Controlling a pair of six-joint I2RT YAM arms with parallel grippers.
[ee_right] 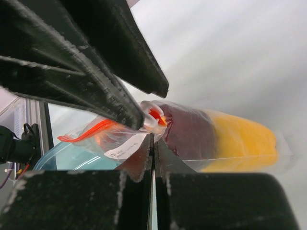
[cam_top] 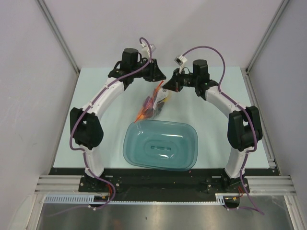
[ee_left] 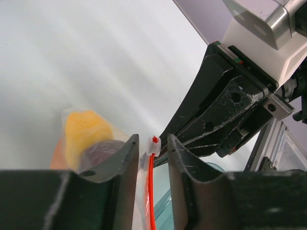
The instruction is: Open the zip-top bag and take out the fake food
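We find the right gripper closed to a hairline slit, with clear film of the zip-top bag pinched between its fingertips just below the bag's mouth. The left gripper stands narrowly parted, and the orange-red zip strip runs down the gap between its fingers. We cannot tell whether its pads actually press the strip. The two grippers meet tip to tip at the bag's mouth, the right gripper's fingers crossing just beyond the left's.

The bag hangs slantwise beneath both grippers. The fake food is inside it: a dark maroon piece lies immediately beyond the right fingertips, and a yellow piece sits farther out, touching it. A teal tub rests on the table below the grippers, on the side nearer the arm bases.
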